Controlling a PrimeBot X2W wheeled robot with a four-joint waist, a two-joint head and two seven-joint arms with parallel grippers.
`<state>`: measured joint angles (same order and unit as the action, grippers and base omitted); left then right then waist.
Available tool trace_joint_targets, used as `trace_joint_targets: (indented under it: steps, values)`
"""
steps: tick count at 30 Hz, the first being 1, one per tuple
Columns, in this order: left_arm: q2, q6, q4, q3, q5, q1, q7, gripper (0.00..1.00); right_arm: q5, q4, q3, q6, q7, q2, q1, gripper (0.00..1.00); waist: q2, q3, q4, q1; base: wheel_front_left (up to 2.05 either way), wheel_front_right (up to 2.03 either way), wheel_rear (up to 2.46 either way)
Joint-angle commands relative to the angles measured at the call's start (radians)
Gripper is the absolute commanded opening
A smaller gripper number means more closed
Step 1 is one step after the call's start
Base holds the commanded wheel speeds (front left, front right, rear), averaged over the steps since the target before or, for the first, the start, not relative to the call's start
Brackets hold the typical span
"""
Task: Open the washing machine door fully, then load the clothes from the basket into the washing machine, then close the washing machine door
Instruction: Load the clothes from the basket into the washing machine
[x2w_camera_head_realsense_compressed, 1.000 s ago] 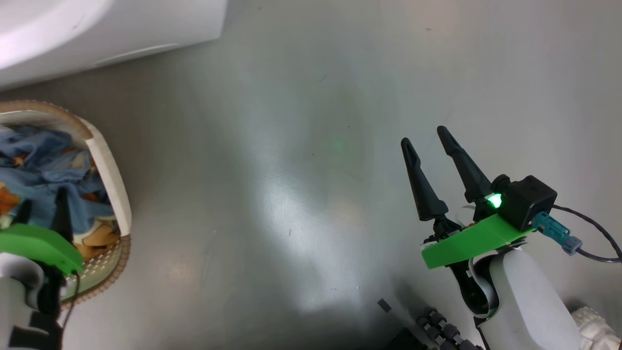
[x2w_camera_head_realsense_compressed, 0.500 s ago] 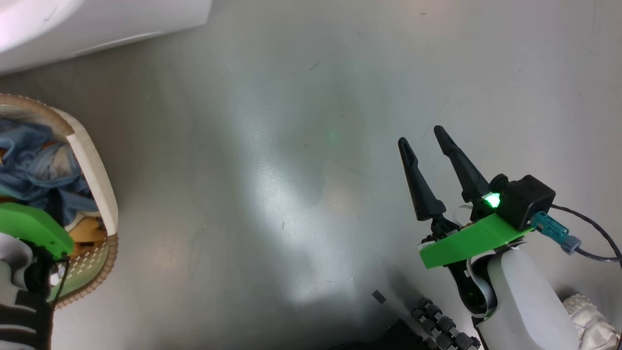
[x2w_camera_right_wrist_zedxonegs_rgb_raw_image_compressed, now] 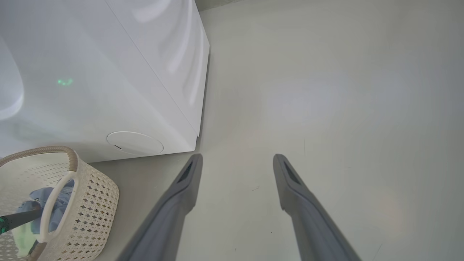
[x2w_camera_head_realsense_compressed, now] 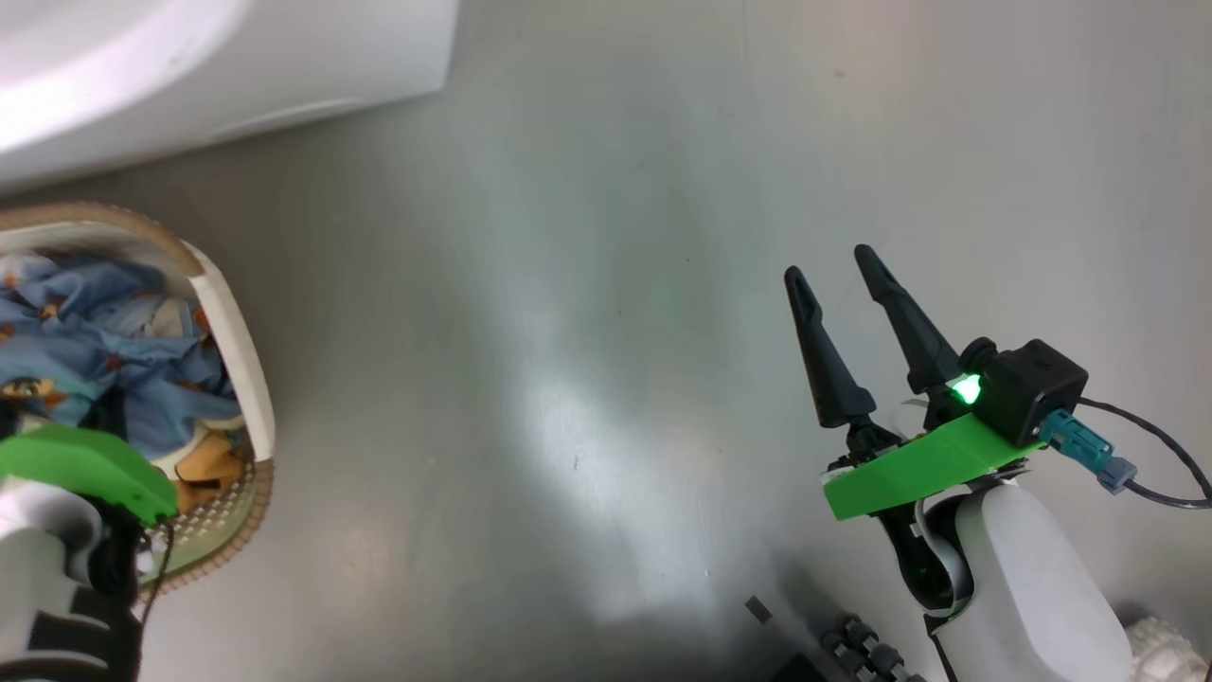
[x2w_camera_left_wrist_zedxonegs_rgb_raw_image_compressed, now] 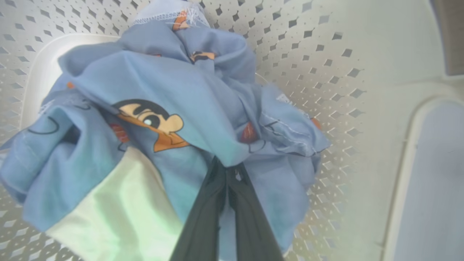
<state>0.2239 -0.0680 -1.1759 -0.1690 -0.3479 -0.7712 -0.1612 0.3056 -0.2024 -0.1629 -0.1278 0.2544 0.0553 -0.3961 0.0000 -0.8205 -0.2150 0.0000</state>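
At the lower left of the head view, the basket [x2w_camera_head_realsense_compressed: 248, 379] sits on the grey floor [x2w_camera_head_realsense_compressed: 615, 332] with the clothes [x2w_camera_head_realsense_compressed: 104, 332] heaped inside it. The white washing machine [x2w_camera_head_realsense_compressed: 189, 57] fills the upper left corner just behind.

From the left wrist view, the left gripper [x2w_camera_left_wrist_zedxonegs_rgb_raw_image_compressed: 226, 168] has its two dark fingers pressed together on a fold of the blue printed fabric, at the lower middle of the frame. The basket's perforated wall shows all around the bundle.

The right gripper [x2w_camera_head_realsense_compressed: 828, 263] hangs at the right of the head view, fingers spread and empty, well apart from the basket.

This looks like the loading step — the pick itself, with cloth pinched but not yet raised clear of the basket. The next move calls for a lift high enough that the trailing folds clear the woven rim and handle, then a carry toward the drum. The bundle is bunched, so more than one garment may rise together. The door is out of view — whether it stands fully open cannot be told.
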Motion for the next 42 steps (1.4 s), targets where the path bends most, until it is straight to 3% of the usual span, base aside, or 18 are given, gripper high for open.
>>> trace_joint_targets:
  steps: [1,11,25,42]
  values:
    - [0.027,-0.008,0.0,-0.015,-0.007,0.064,-0.027,0.0,-0.007,0.013,-0.013,-0.003,0.007,-0.005,0.021,1.0,0.0,0.04,0.018,0.0,0.0,0.0,0.0]
    - [-0.02,-0.04,0.066,-0.007,-0.016,0.134,-0.098,0.0,-0.018,0.005,0.001,-0.003,0.007,0.005,0.044,1.0,0.0,0.144,0.058,0.0,0.0,0.0,0.0]
    - [-0.117,-0.054,0.456,-0.064,0.031,0.329,-0.1,0.0,-0.021,-0.005,0.02,-0.003,0.007,0.034,0.095,1.0,0.0,0.297,0.125,0.0,0.0,0.0,0.0]
    - [-0.169,-0.062,0.744,-0.081,0.072,0.514,-0.101,0.0,-0.053,-0.007,0.025,-0.003,0.007,0.045,0.17,1.0,0.0,0.486,0.126,0.0,0.0,0.0,0.0]
